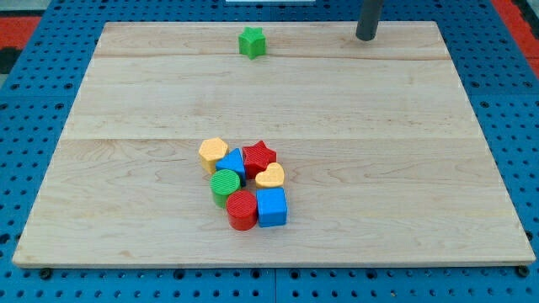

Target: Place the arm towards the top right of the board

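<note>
My tip (365,38) rests at the top right of the wooden board (379,126), close to its top edge. A green star block (251,42) lies alone near the top edge, well to the left of my tip. A cluster of blocks sits low in the middle: a yellow hexagon (213,152), a blue block (231,164), a red star (259,156), a yellow heart (270,177), a green cylinder (225,185), a red cylinder (242,210) and a blue cube (271,207). My tip touches no block.
The board lies on a blue perforated table (522,143). A red area (25,25) shows at the view's top left and top right corners.
</note>
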